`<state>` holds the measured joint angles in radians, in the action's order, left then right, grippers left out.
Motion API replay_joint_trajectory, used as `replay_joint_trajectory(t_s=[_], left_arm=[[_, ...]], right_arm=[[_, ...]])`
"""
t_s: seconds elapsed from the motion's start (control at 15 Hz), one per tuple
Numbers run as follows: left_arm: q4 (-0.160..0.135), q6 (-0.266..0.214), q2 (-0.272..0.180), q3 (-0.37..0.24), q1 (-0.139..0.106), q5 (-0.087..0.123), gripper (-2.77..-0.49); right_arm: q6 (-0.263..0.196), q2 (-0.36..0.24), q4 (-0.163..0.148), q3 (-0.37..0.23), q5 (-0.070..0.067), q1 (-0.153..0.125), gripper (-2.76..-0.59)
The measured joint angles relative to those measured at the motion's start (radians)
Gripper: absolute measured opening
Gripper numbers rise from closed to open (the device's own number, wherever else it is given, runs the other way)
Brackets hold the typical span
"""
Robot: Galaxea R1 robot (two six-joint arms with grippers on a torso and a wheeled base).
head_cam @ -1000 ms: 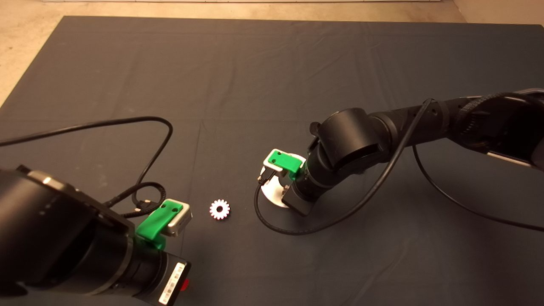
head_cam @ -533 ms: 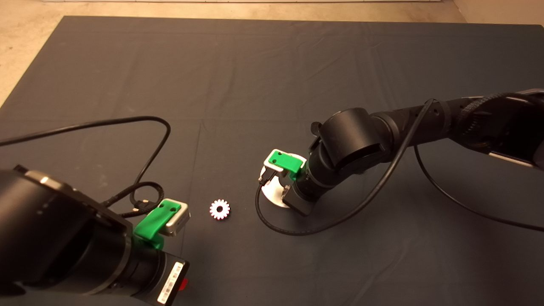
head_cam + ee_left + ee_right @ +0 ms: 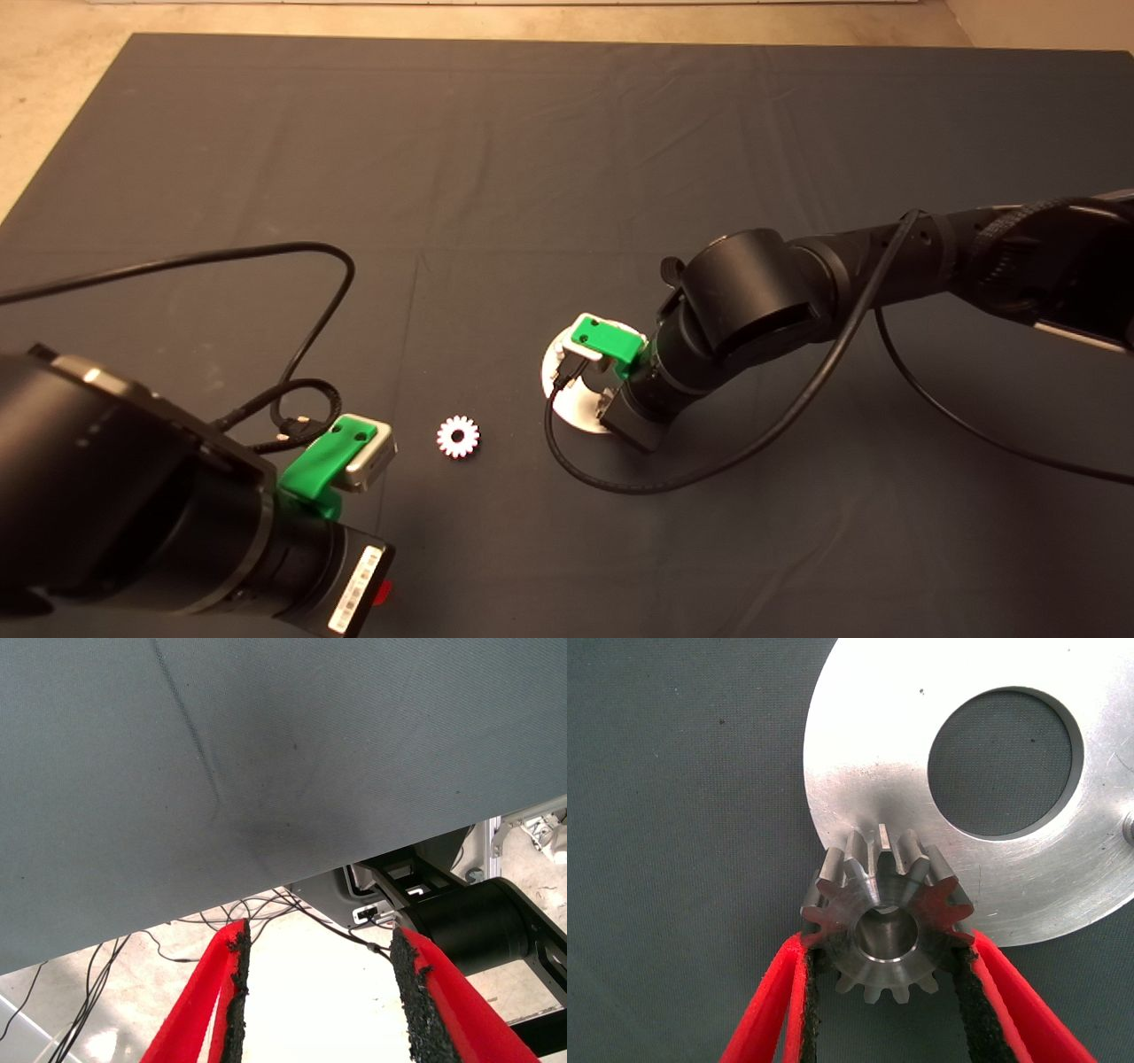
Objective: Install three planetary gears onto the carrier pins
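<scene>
The left pincer [image 3: 319, 1001] waits at the near left corner of the desk [image 3: 532, 133], its fingers spread apart and holding nothing. A small gear [image 3: 458, 436] lies flat on the mat, just beside that arm. Near the middle of the desk sits a shiny round disc [image 3: 560, 403] with a big hole. The right arm bends down over it. The right pincer [image 3: 888, 992] squeezes a second gear [image 3: 883, 923] tight, at the disc's [image 3: 868, 762] rim.
</scene>
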<state>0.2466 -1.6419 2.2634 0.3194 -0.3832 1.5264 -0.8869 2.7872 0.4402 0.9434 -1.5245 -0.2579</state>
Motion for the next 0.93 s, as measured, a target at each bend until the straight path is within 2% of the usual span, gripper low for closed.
replay_joint_trajectory(t_s=[0.93], left_arm=[[0.0,0.0,-0.006,0.0,-0.011,0.0,-2.21]], right_arm=[[0.0,0.003,-0.003,0.0,-0.003,0.0,-2.44]])
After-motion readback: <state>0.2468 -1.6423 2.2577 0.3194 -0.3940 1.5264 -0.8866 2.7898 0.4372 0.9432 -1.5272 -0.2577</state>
